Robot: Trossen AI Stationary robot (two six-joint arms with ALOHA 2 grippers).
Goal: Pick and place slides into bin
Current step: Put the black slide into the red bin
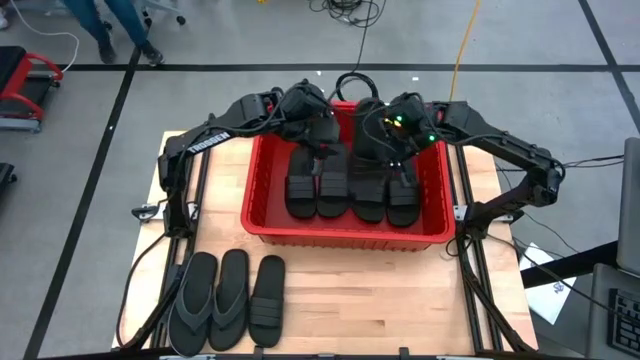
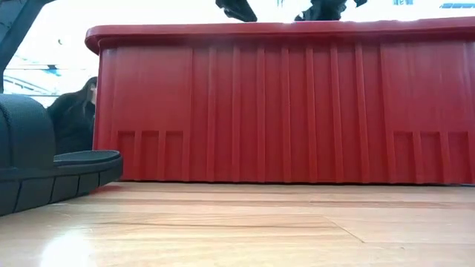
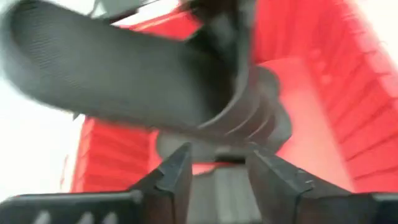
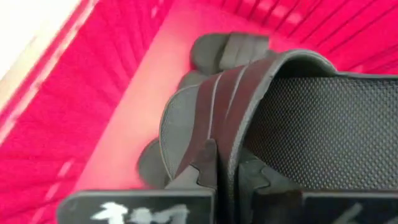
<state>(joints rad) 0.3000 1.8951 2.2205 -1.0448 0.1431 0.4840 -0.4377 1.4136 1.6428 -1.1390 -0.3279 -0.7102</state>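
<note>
The red bin (image 1: 268, 226) stands mid-table; it also fills the low view (image 2: 282, 111). Several black slides (image 1: 330, 188) lie inside it. Both grippers hang over its far half. My right gripper (image 4: 227, 177) is shut on a black ribbed-band slide (image 4: 323, 124) over the bin floor. My left gripper (image 3: 217, 171) is open; a tilted black slide (image 3: 124, 81) shows just past its fingertips. One slide (image 1: 267, 300) and the dark-grey flip-flop pair (image 1: 210, 300) lie flat on the table's near left. My right gripper pinches the slide's ribbed band (image 4: 214, 118) at its edge, one finger on the band's outside and one under it on the footbed side. The slide sits tilted in the hold above the slides on the bin floor. My left gripper: I cannot tell whether its fingers touch the slide in front of them.
The bin's walls rise on both sides of each gripper (image 3: 348, 93) (image 4: 56, 124). Bare wooden tabletop (image 1: 380, 290) lies between the bin and the near edge. A person (image 2: 74, 119) shows in the room behind the table's left side.
</note>
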